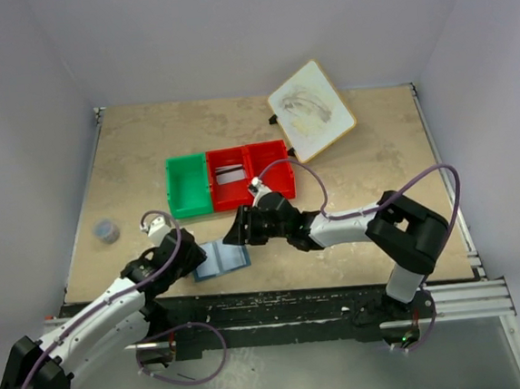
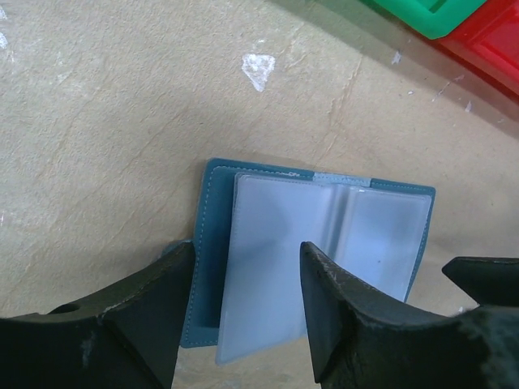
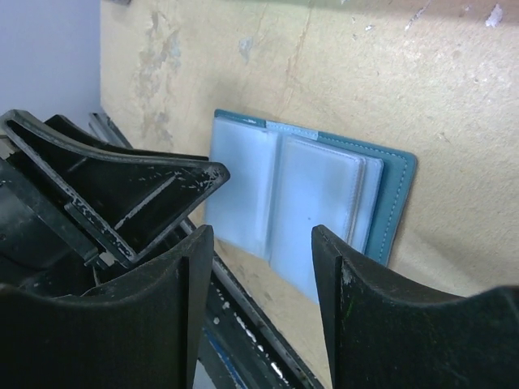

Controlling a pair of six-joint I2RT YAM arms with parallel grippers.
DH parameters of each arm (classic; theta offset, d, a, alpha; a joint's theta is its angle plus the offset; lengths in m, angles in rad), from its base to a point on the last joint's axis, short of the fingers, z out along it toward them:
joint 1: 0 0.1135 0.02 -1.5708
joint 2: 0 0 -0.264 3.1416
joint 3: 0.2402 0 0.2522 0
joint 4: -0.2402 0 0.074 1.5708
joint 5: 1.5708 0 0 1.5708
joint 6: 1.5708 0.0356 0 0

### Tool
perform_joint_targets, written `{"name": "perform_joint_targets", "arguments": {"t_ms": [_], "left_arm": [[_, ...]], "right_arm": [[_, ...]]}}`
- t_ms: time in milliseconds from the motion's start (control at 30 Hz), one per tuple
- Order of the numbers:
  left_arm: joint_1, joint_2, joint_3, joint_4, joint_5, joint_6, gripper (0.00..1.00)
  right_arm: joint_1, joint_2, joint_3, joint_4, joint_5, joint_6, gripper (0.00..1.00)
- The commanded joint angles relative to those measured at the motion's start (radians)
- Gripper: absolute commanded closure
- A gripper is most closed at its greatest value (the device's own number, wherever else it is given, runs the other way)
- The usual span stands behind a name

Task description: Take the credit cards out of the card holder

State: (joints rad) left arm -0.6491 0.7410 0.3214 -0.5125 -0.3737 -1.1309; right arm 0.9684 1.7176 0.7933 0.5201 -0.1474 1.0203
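Left wrist, card holder open (flat)

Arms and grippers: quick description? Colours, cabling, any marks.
The left arm and right arm have white links with black joints and bases. A purple cable loops loosely along each. The left gripper and right gripper are black, with thick curved fingers scuffed pale at the edges. A green light shows at the right base.

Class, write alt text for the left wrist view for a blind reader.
A blue card holder lies open on the tan table, pale clear sleeves facing up, framed by the spread dark fingers of the left gripper. Corners of a green bin and a red bin show top right.
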Motion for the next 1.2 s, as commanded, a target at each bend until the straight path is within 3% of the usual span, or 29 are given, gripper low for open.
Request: {"name": "perform_joint_targets", "arguments": {"t_ms": [0,167,433,767,1167], "left_arm": [[0.001,-0.009,-0.023,0.048,-0.003,-0.014,0.5],[0.0,0.008,-0.052,0.111,0.034,-0.011,0.6],[0.0,0.039,-0.064,0.158,0.061,-0.007,0.67],[0.0,0.051,-0.084,0.257,0.135,0.007,0.82],[0.0,0.057,-0.076,0.27,0.137,0.012,0.83]], "right_arm": [[-0.001,0.017,0.036,-0.065,0.022,0.009,0.45],[-0.002,0.043,0.037,-0.083,0.008,0.007,0.46],[-0.002,0.027,0.03,-0.164,0.027,0.03,0.45],[0.0,0.065,0.085,-0.041,-0.067,-0.008,0.49],[0.001,0.061,0.116,-0.04,-0.093,-0.009,0.49]]}}
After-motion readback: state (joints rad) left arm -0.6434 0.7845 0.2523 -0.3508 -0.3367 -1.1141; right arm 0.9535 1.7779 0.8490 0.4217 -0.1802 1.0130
